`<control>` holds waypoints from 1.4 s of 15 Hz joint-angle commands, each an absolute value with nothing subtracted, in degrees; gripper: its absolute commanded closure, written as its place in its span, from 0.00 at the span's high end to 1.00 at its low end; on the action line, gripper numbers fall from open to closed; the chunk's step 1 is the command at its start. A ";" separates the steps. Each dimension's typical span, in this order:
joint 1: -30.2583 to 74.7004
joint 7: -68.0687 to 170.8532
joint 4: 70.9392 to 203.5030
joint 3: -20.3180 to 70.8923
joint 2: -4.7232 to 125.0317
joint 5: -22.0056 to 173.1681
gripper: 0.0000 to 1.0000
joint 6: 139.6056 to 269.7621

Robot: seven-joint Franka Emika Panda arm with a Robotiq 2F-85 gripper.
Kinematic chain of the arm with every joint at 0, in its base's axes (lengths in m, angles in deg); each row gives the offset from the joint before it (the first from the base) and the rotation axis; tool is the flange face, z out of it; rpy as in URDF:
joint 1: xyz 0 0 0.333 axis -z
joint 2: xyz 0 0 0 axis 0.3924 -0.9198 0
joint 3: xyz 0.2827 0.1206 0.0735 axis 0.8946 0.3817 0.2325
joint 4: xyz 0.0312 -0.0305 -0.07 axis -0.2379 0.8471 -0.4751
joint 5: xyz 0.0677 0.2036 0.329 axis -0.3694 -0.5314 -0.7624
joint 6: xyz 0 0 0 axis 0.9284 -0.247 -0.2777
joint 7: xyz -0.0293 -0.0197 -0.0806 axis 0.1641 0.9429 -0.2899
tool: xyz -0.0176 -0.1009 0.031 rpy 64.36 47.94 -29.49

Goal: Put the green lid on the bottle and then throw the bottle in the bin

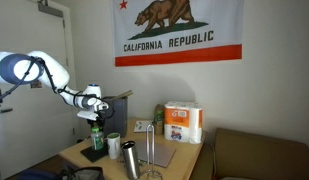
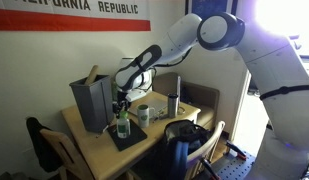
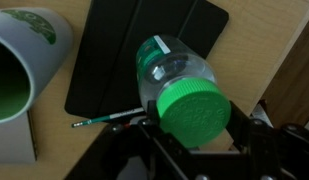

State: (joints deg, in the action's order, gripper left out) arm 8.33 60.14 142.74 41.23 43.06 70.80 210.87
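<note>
1. Green, small and round: plastic lid (image 3: 194, 108) at lower centre of the wrist view, seated on the neck of the slim clear plastic bottle (image 3: 166, 62).
2. Fingers (image 3: 252, 138) closed in on both sides of the green lid, apparently gripping it. Tightness of the lid on the neck: not tellable.
3. Bottle (image 2: 122, 125) standing upright at frame centre on a flat black rectangular mat (image 2: 134, 137) on the wooden worktop (image 2: 94, 152). Long axis vertical, base down, capped neck pointing straight up into the fingers directly above.
4. Tall dark grey-blue box-shaped bin (image 2: 89, 105) just beside the bottle, toward the left of the frame, with its open rim higher than the cap.
5. Judged next: the fingers opening to release the lid, with the bottle left standing on the mat.
</note>
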 commanded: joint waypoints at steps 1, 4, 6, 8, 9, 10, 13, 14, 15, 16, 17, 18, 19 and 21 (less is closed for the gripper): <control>8.72 58.28 146.34 41.58 45.10 69.62 0.42 212.69; 8.36 56.79 146.60 41.17 44.96 69.92 0.42 213.07; 7.60 53.95 146.56 40.33 44.92 70.35 0.42 212.77; 6.90 50.23 146.46 39.39 44.62 70.62 0.42 212.95; 6.60 48.52 146.36 38.97 44.41 70.74 0.42 212.97; 6.13 46.81 146.32 38.38 44.33 71.11 0.42 213.05; 5.36 43.37 145.97 37.47 44.06 71.28 0.42 212.69; 5.15 42.56 145.83 37.24 44.00 71.30 0.42 212.52; 4.97 41.71 145.54 37.04 43.89 71.22 0.42 212.03; 4.75 40.84 145.36 36.83 43.74 71.19 0.42 211.65; 4.80 40.39 145.21 36.90 43.61 70.93 0.42 211.30; 4.88 40.03 145.05 37.00 43.53 70.74 0.42 210.76; 5.00 39.79 144.89 37.15 43.42 70.55 0.42 210.34; 5.16 40.09 144.79 37.26 43.39 70.55 0.42 210.09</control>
State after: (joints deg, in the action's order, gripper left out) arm 5.89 41.74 143.45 38.03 43.38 70.88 211.75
